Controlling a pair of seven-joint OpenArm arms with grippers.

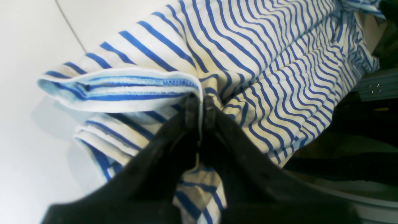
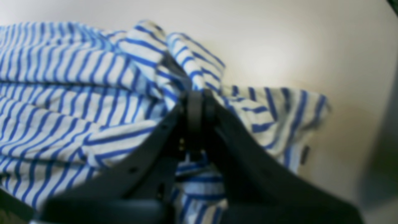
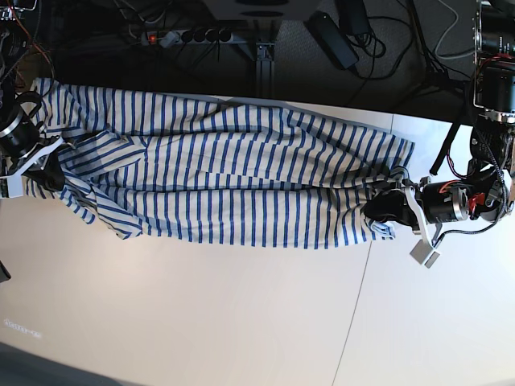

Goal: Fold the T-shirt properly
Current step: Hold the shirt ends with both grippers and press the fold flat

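Note:
The T-shirt (image 3: 233, 181) is white with thin blue stripes. It is stretched sideways across the far part of the white table, wrinkled along its length. My left gripper (image 1: 199, 102) is shut on the T-shirt's hem edge (image 1: 124, 90); in the base view it (image 3: 385, 207) is at the shirt's right end. My right gripper (image 2: 199, 95) is shut on bunched cloth of the T-shirt (image 2: 77, 93); in the base view it (image 3: 50, 173) is at the shirt's left end. A small dark tag (image 2: 305, 154) hangs on the cloth at the right of the right wrist view.
The white table (image 3: 201, 314) has a seam (image 3: 354, 305) running from the front toward the shirt's right end. Behind the table's far edge are dark cables, a power strip (image 3: 189, 36) and a metal frame post (image 3: 263, 56).

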